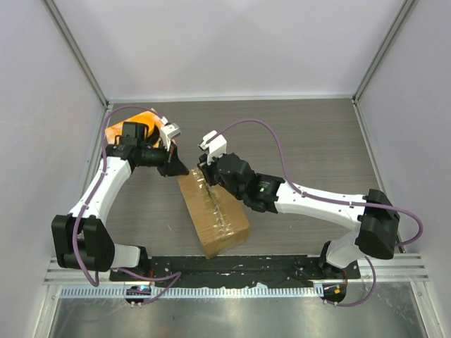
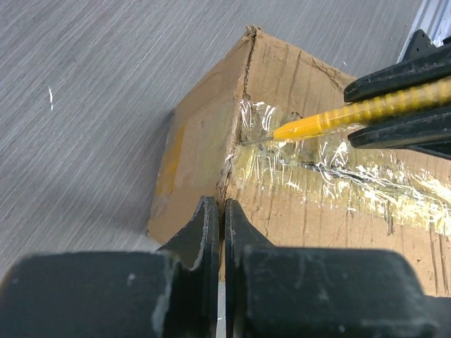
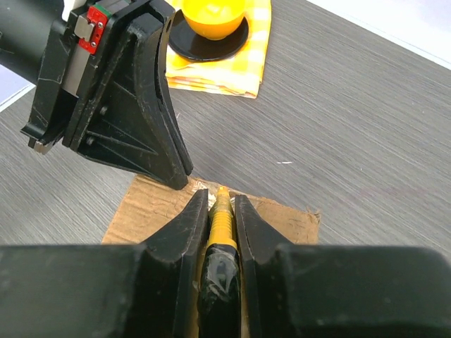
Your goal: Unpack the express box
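Right now my left claw is clenched, its two black fingers pressed flat together with nothing between them. Its tips sit at the top corner of the express box, where the end face meets the taped lid. From my wrist view I cannot tell for sure whether the tips press on the cardboard or stop just short of it.

My right claw is grasping a yellow cutter. The ribbed handle runs lengthwise between the fingers, and its rear part is wrapped in something black. The cutter's point reaches out ahead of this claw and meets the clear tape on the box's top seam, close to the end of the lid. The tape there is wrinkled and shiny. My left claw comes down just beyond and to the left of the cutter's point, the two claws nearly tip to tip over the same end of the box.

The box lies on the grey counter under both claws. It is turned at an angle, with its far end beneath my tips and its near end toward my bases.

Past my left claw, well apart from the box, a yellow checkered cloth lies on the counter. On it stands a black saucer holding a round orange thing.
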You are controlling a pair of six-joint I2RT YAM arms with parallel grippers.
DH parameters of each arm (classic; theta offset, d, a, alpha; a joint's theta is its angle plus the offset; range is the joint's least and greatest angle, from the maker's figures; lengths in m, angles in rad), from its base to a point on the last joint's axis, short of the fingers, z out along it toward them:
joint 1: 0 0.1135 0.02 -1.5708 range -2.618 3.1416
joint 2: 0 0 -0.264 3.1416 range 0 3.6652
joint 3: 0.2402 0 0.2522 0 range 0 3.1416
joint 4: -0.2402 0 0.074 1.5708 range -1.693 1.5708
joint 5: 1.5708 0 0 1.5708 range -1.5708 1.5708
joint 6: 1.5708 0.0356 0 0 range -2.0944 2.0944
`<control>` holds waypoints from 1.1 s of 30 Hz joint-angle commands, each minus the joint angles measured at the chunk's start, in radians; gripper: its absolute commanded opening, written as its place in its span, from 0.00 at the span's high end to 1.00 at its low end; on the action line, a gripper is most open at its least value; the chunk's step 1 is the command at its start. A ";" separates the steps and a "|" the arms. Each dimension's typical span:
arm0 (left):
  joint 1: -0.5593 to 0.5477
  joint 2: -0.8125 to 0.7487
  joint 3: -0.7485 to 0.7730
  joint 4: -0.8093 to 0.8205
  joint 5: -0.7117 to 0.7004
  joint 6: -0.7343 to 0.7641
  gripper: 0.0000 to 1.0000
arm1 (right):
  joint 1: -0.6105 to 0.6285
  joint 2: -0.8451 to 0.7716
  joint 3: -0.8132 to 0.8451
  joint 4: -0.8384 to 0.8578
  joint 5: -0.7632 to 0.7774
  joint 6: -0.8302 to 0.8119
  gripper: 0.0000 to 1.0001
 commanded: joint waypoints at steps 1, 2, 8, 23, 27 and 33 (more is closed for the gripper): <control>0.018 0.017 -0.034 -0.009 -0.181 0.014 1.00 | 0.046 -0.045 -0.019 -0.151 0.032 0.040 0.99; 0.017 0.013 -0.037 -0.012 -0.182 0.013 1.00 | 0.047 -0.044 -0.011 -0.148 0.044 0.035 0.99; 0.006 -0.019 -0.060 -0.011 -0.208 -0.013 1.00 | 0.051 -0.033 0.090 -0.109 0.081 0.001 0.99; -0.011 -0.055 -0.091 -0.009 -0.230 -0.033 1.00 | 0.087 -0.039 0.044 -0.027 0.095 -0.033 0.99; -0.015 -0.056 -0.091 -0.020 -0.221 -0.023 1.00 | 0.087 -0.027 0.049 -0.016 0.121 -0.077 0.99; -0.020 -0.044 -0.085 -0.026 -0.214 -0.018 1.00 | 0.087 0.001 0.066 0.004 0.133 -0.143 0.99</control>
